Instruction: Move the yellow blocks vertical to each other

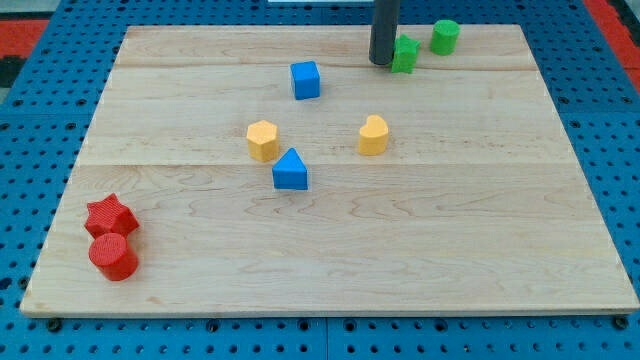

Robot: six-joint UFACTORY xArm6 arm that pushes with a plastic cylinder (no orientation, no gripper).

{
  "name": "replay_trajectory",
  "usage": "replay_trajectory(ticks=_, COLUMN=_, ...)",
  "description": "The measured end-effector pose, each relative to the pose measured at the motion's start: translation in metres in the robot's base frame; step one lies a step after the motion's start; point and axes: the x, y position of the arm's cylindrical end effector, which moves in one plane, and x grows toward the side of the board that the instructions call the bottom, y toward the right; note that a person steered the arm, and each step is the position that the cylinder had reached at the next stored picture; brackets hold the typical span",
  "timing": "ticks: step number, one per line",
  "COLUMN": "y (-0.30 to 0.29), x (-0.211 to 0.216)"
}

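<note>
Lying on a pale wooden worktop (pixel 330 270) over a blue pegboard base (pixel 40 120): a blue cube (pixel 306 80) toward the view's top, and a blue triangular block (pixel 290 171) near the middle. At the view's top right, a green star-like block (pixel 406 54) with a green cylinder (pixel 445 37) just beside it, up and to the view's right, slightly apart. At the view's bottom left, a red star (pixel 110 215) touching a red cylinder (pixel 113 257) directly below it, both well apart from the blue and green pieces.
</note>
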Motion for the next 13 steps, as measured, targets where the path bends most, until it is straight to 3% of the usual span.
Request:
replay_trajectory(ticks=9, y=-0.07, x=0.008)
replay_trajectory(ticks=11, y=-0.06, x=0.091)
replay_trajectory(ticks=12, y=0.031, x=0.09)
replay_trajectory(ticks=13, y=0.033, x=0.12)
